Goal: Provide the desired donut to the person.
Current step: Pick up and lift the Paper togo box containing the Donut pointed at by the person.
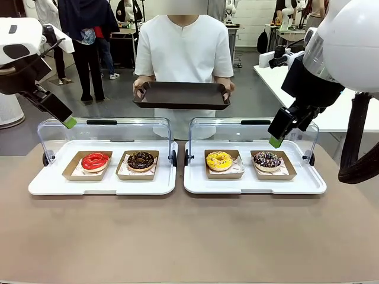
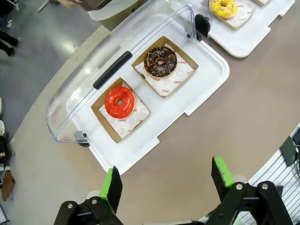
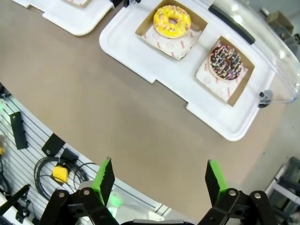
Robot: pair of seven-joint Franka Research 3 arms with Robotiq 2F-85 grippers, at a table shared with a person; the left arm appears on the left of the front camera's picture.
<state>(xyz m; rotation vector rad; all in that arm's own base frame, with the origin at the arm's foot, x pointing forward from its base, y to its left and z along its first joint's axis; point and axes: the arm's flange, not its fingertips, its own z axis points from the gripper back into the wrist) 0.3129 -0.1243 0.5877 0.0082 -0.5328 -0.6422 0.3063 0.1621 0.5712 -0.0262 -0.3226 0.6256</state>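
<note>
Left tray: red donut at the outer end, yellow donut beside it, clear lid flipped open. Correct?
One thing is off: beside the red donut on the left tray sits a dark chocolate donut, not a yellow one. The yellow donut is on the right tray. The front view shows it. The clear lid is open, as you said.

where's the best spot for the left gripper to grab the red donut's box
Probably the box's near wall, from above on the robot's side: the box is open-topped with upright walls, the open lid blocks the far side, and the chocolate donut's box sits close beside it. The left gripper is open.
</note>
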